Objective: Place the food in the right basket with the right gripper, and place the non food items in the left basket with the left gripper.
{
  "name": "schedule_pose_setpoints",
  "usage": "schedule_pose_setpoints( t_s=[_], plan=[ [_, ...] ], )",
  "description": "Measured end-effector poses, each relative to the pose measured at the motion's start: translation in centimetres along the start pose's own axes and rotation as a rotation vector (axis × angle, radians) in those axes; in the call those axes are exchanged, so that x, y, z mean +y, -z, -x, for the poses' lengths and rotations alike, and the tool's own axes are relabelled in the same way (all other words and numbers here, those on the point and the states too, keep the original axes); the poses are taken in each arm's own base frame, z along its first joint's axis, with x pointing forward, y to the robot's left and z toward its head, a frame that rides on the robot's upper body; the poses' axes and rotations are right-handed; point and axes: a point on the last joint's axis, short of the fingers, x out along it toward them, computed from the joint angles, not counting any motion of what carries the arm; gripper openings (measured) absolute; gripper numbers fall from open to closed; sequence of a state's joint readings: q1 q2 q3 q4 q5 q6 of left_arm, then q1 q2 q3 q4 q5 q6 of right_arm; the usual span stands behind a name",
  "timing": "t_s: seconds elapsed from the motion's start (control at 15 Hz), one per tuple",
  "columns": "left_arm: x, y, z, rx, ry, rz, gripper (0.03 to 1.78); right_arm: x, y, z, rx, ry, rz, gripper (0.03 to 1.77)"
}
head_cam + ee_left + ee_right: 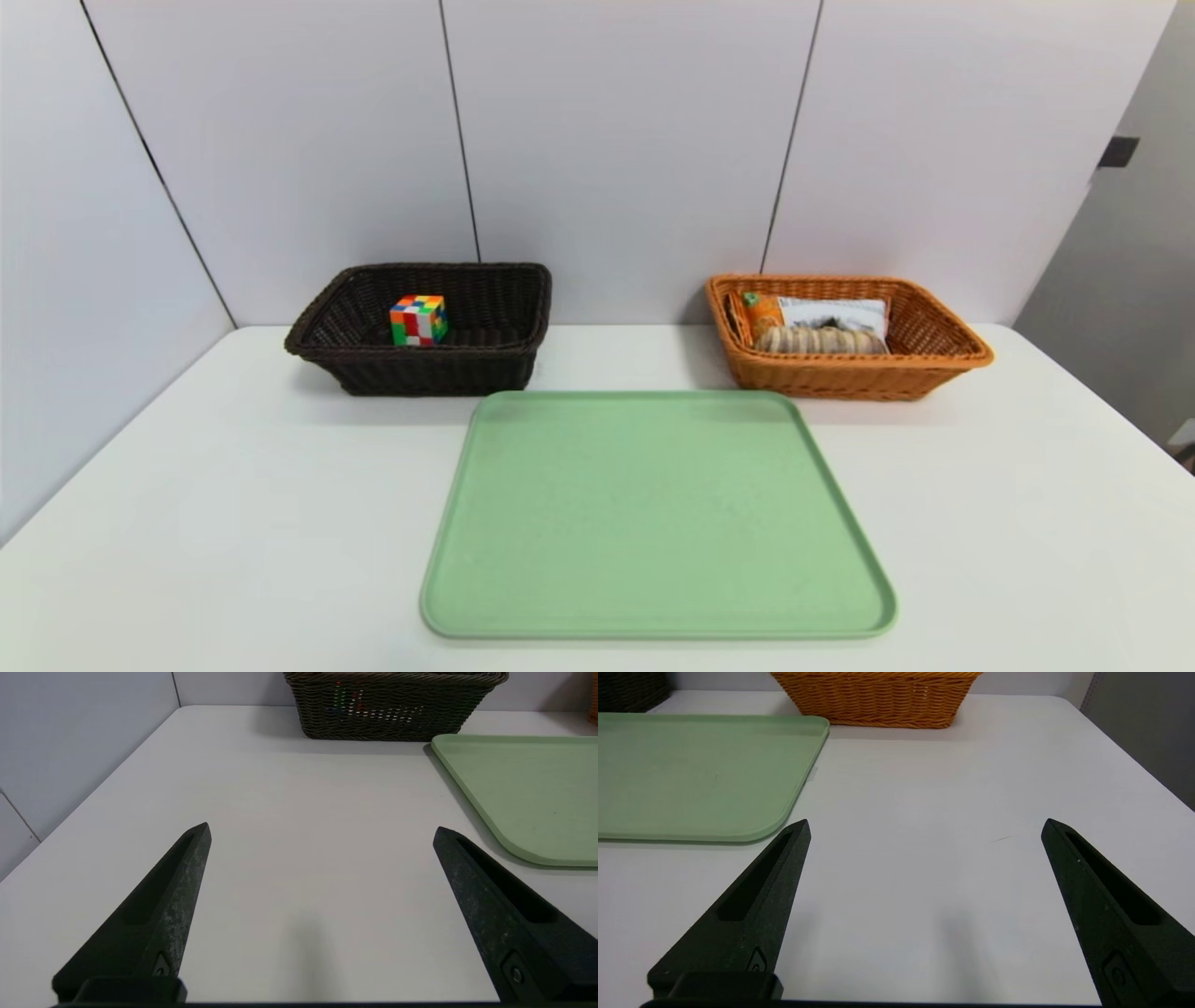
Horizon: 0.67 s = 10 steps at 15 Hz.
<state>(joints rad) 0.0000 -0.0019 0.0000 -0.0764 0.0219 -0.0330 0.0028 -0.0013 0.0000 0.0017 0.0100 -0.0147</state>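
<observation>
Wide open and holding nothing, both grippers, left (322, 830) and right (926, 820), show only in wrist views; the head view alone shows the cube (418, 321) clearly.

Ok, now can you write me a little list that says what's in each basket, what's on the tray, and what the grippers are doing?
dark basket: cube; rest of the inside partly hidden
orange basket: snack bag, bread roll
tray: nothing on it
left gripper: open, empty, over the table
right gripper: open, empty, over the table
</observation>
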Motion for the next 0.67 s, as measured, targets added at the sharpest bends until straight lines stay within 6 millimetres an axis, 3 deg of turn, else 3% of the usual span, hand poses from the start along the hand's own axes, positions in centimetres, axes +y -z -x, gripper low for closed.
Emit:
schedule_pose_setpoints(
  t_s=[0.67],
  plan=[
    [0.0,-0.01,0.0,-0.001,0.0,0.0,1.69,-0.02,0.0,0.0,0.0,0.01,-0.014,1.71]
  ],
)
